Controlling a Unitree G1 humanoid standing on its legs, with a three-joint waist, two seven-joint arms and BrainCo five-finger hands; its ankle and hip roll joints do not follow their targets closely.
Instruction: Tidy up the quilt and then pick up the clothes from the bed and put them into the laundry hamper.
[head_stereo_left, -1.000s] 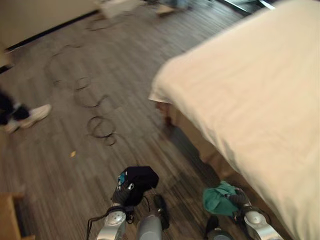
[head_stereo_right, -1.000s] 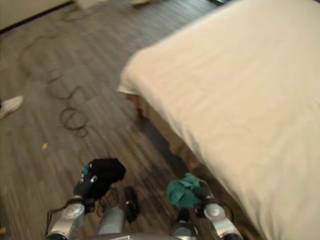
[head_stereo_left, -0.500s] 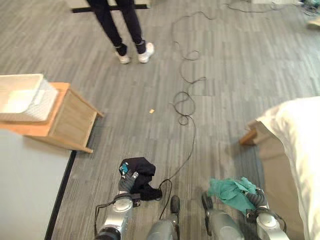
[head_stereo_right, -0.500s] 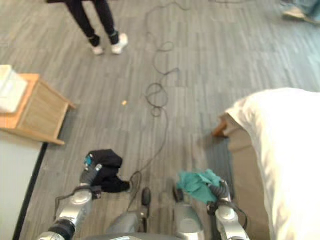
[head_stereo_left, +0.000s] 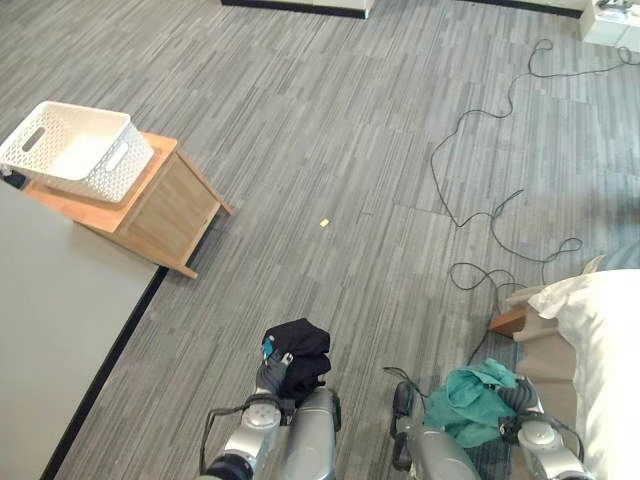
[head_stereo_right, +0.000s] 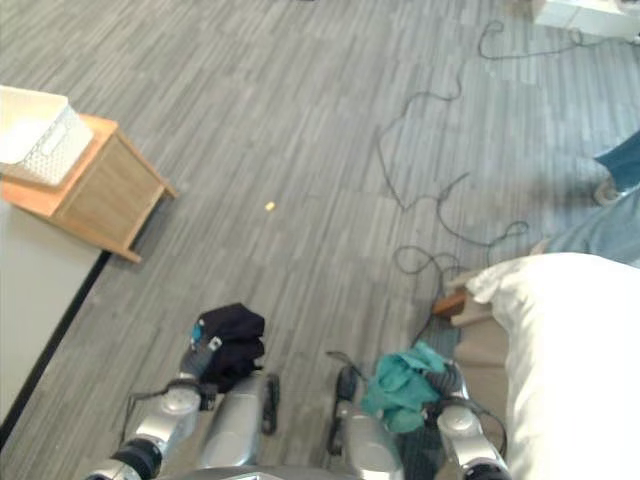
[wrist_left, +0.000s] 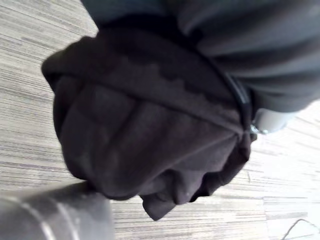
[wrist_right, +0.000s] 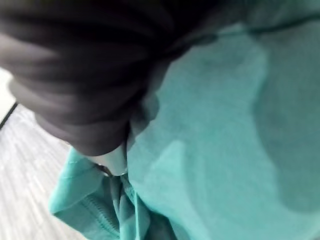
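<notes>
Two garments are carried above the grey plank floor (head_stereo_left: 330, 120), one in each hand. The black garment (head_stereo_left: 298, 353) is bunched in the left hand (head_stereo_left: 270, 378), whose fingers are curled into the cloth; in the left wrist view the dark fabric wraps over the hand. The teal garment (head_stereo_left: 470, 400) is bunched in the right hand (head_stereo_left: 512, 398), its fingers buried in the folds and closed on them; in the right wrist view the teal cloth lies against the dark ribbed cover. The white quilt (head_stereo_left: 605, 350) lies smooth on the bed at the right, its corner just beside the teal garment. The white laundry hamper (head_stereo_left: 75, 150) stands well apart at the far left on a low wooden stand (head_stereo_left: 160, 205).
</notes>
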